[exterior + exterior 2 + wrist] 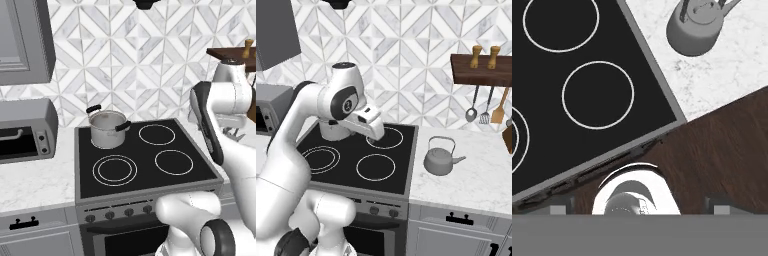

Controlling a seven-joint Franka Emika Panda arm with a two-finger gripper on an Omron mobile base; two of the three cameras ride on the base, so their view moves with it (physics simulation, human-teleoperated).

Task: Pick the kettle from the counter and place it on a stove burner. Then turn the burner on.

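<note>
Kettle sits upright on the counter just right of the stove, well apart from the double-ring burner at front left. Looks like rigid smooth metal, prob light but slippery on the body; thin arched handle on top is the best grab pt. Arm folded high over the cooktop, wrist angled down twd front right. Gripper tips barely show at the hand view bottom, width can't tell, nothing held. Steel pot occupies the back-left ring

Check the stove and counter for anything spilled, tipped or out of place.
Nothing stands out. The kettle sits upright on the counter beside the stove; the pot stands upright on the back-left burner. No burner glows.
</note>
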